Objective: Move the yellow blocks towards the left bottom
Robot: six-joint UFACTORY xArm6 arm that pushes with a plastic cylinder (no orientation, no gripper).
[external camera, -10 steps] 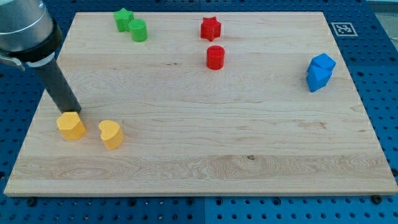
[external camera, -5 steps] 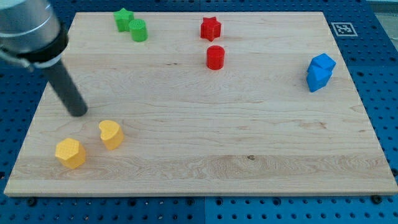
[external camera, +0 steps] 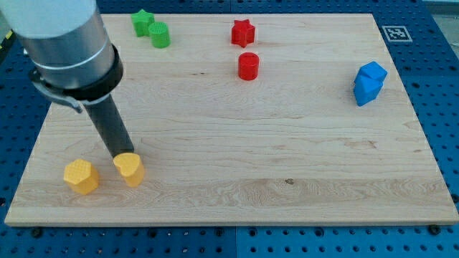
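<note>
Pressing my tip [external camera: 126, 155] against the top edge of the yellow heart block [external camera: 130, 169], I have no claw to open or shut. The yellow hexagon block [external camera: 79, 175] sits near the board's [external camera: 287, 186] bottom left; the heart, just beside it, wants nudging further.

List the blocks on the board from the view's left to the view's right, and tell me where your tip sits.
Yellow hexagonal block → yellow heart block → green star → green cylinder → red star and red cylinder, level → blue blocks. My tip is at the heart's top edge.
</note>
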